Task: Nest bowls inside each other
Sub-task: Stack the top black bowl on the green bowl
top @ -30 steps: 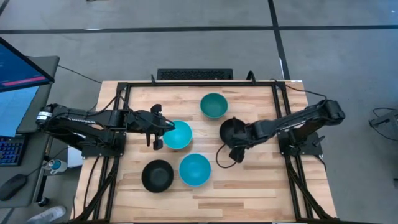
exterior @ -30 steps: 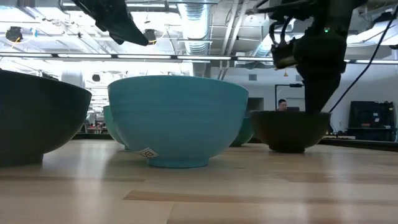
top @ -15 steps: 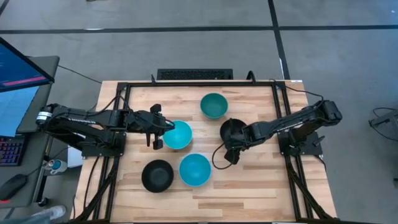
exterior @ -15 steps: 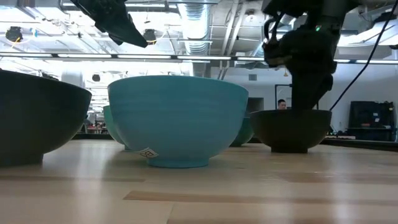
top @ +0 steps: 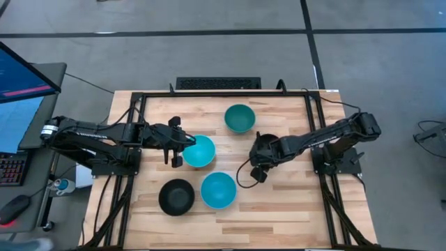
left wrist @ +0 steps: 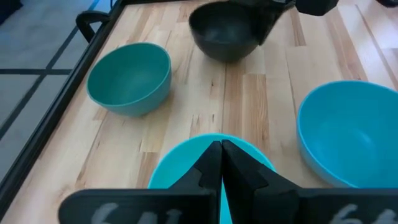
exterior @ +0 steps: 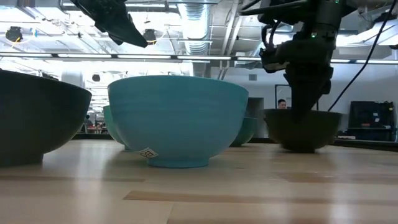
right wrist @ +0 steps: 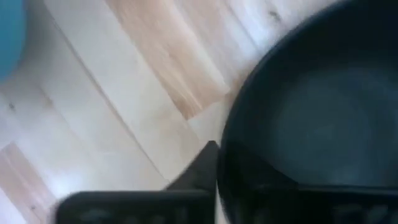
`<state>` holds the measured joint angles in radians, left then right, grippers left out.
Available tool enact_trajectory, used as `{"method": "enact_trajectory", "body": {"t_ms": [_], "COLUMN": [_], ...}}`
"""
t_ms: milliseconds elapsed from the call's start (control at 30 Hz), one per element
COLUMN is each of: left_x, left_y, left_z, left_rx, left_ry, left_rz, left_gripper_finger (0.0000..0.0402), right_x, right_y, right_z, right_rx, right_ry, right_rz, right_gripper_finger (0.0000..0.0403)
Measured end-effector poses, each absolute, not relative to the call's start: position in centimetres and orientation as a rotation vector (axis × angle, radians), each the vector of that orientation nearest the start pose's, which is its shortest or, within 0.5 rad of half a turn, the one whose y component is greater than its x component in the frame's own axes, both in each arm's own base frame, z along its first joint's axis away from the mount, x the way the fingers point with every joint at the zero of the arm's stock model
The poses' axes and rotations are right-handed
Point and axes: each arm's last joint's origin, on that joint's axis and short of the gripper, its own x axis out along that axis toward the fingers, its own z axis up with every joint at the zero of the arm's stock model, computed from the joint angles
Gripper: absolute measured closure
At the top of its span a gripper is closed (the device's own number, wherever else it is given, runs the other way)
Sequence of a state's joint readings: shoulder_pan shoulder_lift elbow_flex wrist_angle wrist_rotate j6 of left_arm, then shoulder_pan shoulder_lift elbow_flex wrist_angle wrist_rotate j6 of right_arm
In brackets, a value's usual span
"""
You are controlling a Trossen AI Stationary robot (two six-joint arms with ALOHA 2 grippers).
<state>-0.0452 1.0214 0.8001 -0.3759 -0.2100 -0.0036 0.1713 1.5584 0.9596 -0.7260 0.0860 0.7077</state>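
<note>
Five bowls stand on their feet on the wooden table: a teal-green bowl point(top: 239, 118) at the far middle, a cyan bowl point(top: 200, 152) left of centre, a second cyan bowl point(top: 218, 189) and a black bowl point(top: 176, 197) near the front. A second black bowl point(top: 267, 141) sits right of centre, half hidden by my right gripper point(top: 260, 156), which is shut on its rim. My left gripper point(top: 182, 143) hangs shut well above the first cyan bowl's left rim point(left wrist: 186, 158) and touches nothing. My right gripper holds the black bowl by its rim point(right wrist: 222, 155), on the side toward the table's near edge. One finger point(right wrist: 198, 167) is outside the wall; the other is hidden inside the bowl. The fingers come down from above point(exterior: 303, 111). The bowl's foot point(exterior: 305, 148) rests on the table.
A black frame rail point(top: 209, 93) runs around the tabletop. A keyboard point(top: 218, 83) lies beyond the far edge, and a monitor point(top: 21, 73) stands off the left side. Bare wood shows at the near right point(top: 286, 209).
My right gripper has moved a little toward the table's left edge and down onto the black bowl, then shut on its rim. The bowl has slid slightly toward the right edge, staying on the table.
</note>
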Motion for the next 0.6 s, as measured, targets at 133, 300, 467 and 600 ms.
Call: {"method": "enact_trajectory", "body": {"t_ms": [133,300,467,600], "left_x": [21.4,21.4,21.4,21.4], "left_y": [-0.4,-0.4,-0.3,-0.3], "left_z": [27.9,27.9,27.9,27.9], "left_rx": [0.073,0.075,0.083,0.085], "left_ry": [0.593,0.592,0.593,0.593], "left_rz": [0.161,0.165,0.163,0.169], "left_gripper_finger": [0.04,0.04,0.04,0.04], "right_x": [27.3,27.7,28.8,29.4], "right_y": [4.2,3.7,2.5,0.9], "right_z": [18.7,19.2,21.7,23.8], "right_rx": [0.439,0.457,0.441,0.417], "right_ry": [1.259,1.253,1.231,1.205], "right_rz": [-0.394,-0.394,-0.383,-0.433], "right_gripper_finger": [0.0379,0.038,0.0388,0.039]}}
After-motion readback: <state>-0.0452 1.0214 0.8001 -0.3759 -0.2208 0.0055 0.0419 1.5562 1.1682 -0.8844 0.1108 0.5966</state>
